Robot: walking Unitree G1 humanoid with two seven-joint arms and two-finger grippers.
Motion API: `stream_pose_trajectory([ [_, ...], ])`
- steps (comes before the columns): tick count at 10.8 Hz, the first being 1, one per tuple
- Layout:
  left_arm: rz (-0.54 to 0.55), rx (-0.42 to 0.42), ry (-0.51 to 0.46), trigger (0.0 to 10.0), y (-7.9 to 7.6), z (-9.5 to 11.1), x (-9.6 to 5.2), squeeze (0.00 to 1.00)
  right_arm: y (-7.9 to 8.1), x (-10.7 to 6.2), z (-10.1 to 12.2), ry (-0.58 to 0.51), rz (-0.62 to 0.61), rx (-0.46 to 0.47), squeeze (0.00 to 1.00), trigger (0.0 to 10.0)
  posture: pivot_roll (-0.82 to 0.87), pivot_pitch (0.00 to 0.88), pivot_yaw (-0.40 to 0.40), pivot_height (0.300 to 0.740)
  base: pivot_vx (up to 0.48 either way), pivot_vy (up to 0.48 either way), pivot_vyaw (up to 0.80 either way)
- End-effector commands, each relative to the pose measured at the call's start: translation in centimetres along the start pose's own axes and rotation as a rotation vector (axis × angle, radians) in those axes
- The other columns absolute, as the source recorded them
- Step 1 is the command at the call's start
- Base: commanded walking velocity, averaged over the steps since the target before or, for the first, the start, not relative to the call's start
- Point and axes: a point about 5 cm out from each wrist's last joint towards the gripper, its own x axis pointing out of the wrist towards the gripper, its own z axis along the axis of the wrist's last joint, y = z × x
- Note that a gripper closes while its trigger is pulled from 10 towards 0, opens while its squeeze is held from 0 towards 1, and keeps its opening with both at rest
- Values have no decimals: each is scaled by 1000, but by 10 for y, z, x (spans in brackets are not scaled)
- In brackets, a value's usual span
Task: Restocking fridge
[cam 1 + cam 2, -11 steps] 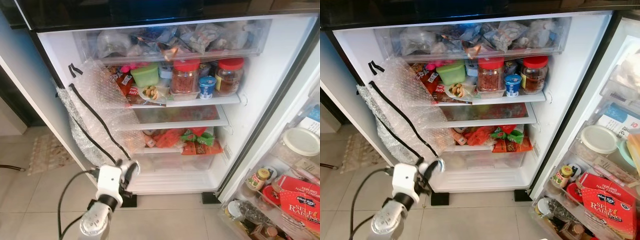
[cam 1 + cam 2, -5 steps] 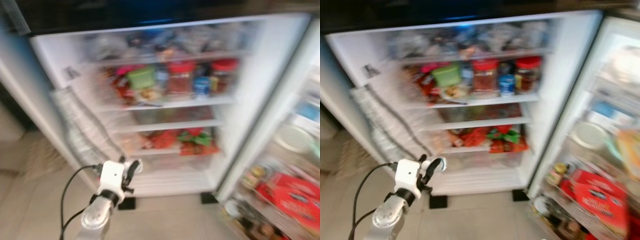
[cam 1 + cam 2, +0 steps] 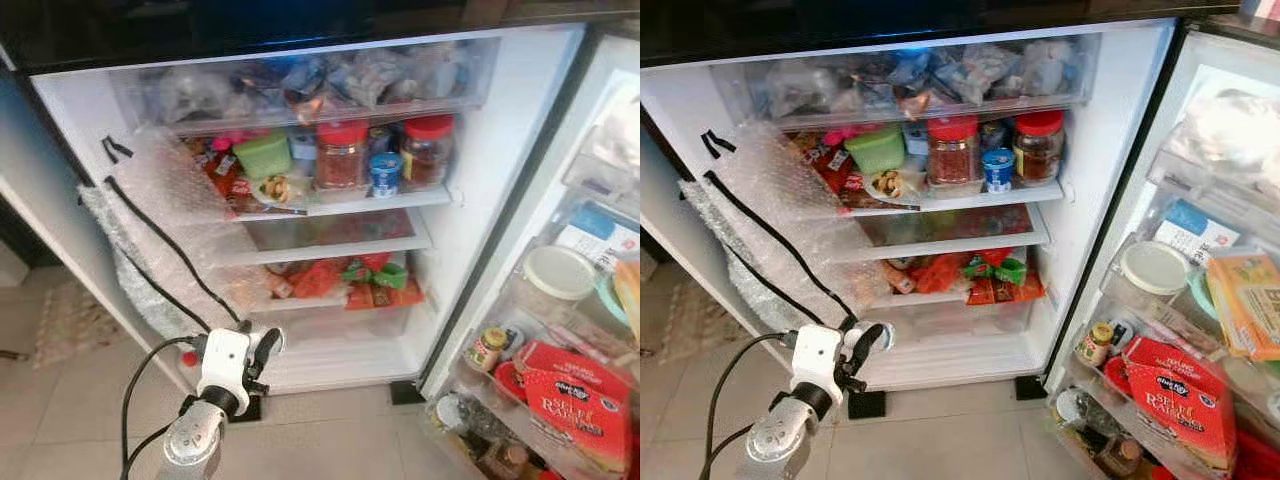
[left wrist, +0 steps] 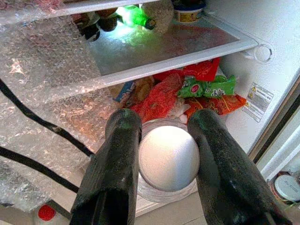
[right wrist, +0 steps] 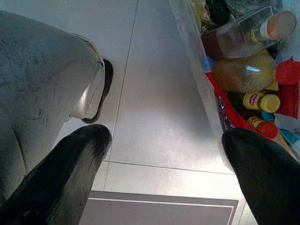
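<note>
Since the fridge stands open and the arm is raised before it, each line below reads outward from the fingers.

Left gripper (image 4: 161, 154): closed on a clear bottle with a white cap (image 4: 168, 157), one black finger on each side, which I judge keeps it from rolling out.
Bottle's place: held in the air in front of the lower part of the fridge (image 3: 505, 150), not yet on any shelf; its clear round body shows behind the cap.
Right gripper (image 5: 168, 154): fingers spread wide, nothing between them, hanging over the tiled floor (image 5: 154, 108) beside the door's bottle rack.
Top drawer (image 3: 300, 85): clear, packed with plastic bags.
Upper shelf (image 3: 380, 202): two red-lidded jars (image 3: 342, 155), a green tub (image 3: 265, 155), a small blue cup (image 3: 385, 172).
Lower shelf: red and green snack packets (image 3: 370, 280).
Left wall: bubble wrap (image 3: 165, 240) taped on with black strips.
Door racks (image 3: 1160, 340): a red packet (image 3: 1180, 400), bottles and a white-lidded tub (image 3: 1152, 268).
</note>
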Motion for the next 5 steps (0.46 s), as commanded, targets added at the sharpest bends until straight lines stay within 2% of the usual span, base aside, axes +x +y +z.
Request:
stream_pose_trajectory([
  [1,0,-5,-11,10000,1,4,-1,0,9,-1,-4,15,34,-2,0,10000,-120,52,55,740,0,0,0],
  [2,-1,-2,-13,10000,2,5,-1,0,9,-1,-5,15,34,-1,0,10000,-118,56,54,740,0,0,0],
  [5,-9,-6,-12,10000,0,8,0,0,11,-1,-4,4,39,2,0,10000,-122,63,57,740,254,0,0],
])
